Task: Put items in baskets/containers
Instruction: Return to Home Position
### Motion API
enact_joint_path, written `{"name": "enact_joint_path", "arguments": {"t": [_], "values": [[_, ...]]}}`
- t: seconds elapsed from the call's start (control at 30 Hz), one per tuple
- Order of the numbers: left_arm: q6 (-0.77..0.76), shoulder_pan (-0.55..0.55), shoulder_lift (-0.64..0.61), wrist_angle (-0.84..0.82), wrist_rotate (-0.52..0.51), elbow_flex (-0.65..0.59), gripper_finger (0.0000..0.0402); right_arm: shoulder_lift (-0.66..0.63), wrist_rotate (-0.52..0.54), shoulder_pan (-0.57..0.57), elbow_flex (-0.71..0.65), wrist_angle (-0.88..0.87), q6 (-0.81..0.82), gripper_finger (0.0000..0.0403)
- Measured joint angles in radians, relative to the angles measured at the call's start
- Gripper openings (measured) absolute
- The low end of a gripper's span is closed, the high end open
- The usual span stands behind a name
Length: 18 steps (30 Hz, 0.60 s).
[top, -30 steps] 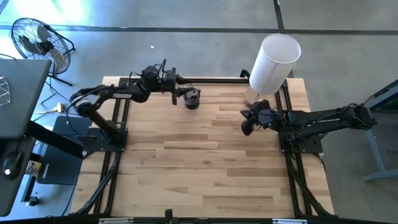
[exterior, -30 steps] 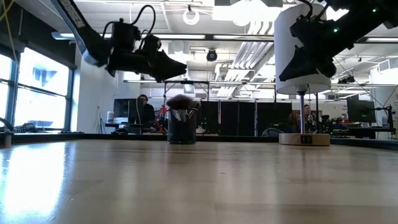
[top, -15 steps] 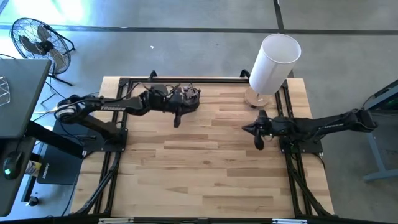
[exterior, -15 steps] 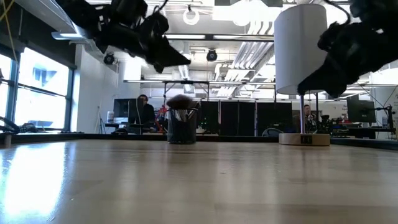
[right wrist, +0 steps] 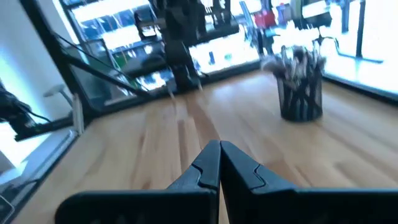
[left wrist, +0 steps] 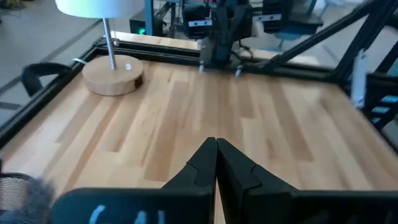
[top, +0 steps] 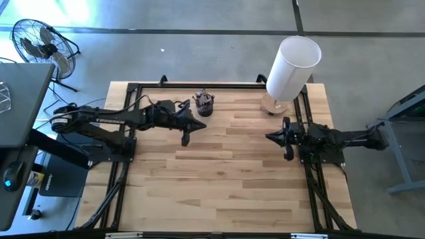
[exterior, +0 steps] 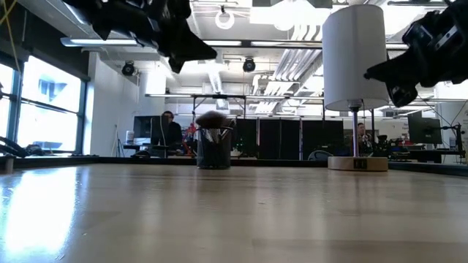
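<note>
A small black wire-mesh cup [top: 204, 104] stands upright on its base on the wooden table near the far edge. Makeup brushes [right wrist: 297, 59] stand in it with their heads up; a fluffy head [exterior: 212, 117] shows above the rim. My left gripper [top: 186, 137] hovers shut, with nothing in it, a little nearer than the cup and to its left. My right gripper [top: 288, 153] hovers shut and bare by the table's right edge. The wrist views show each pair of fingertips [left wrist: 216, 147] [right wrist: 219, 148] closed together.
A tall white cylinder [top: 292, 66] on a round wooden base [left wrist: 113, 76] stands at the far right corner. Black frame rails [top: 126, 143] run along the table's left, right and far edges. Bare wood [top: 219, 179] fills the middle and near half.
My left gripper has shut and drawn back from above the cup toward the table's near left side. My right gripper has pulled back toward the right edge and a little nearer. The cup with its brushes stays in place.
</note>
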Motion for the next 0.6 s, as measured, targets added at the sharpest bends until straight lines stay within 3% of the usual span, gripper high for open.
{"name": "enact_joint_path", "arguments": {"t": [0.17, 0.3, 0.6], "values": [[-0.057, 0.0, -0.054, -0.019, 0.042, -0.012, 0.0001, -0.086, -0.021, 0.0, 0.0, -0.004, -0.043, 0.0], [-0.071, -0.001, -0.125, -0.02, 0.054, -0.056, 0.0, -0.078, -0.059, 0.0, 0.0, -0.011, -0.042, 0.0], [-0.046, 0.0, -0.4, -0.001, 0.016, -0.239, 0.0, -0.071, -0.054, -0.002, -0.001, -0.008, 0.001, 0.0]]}}
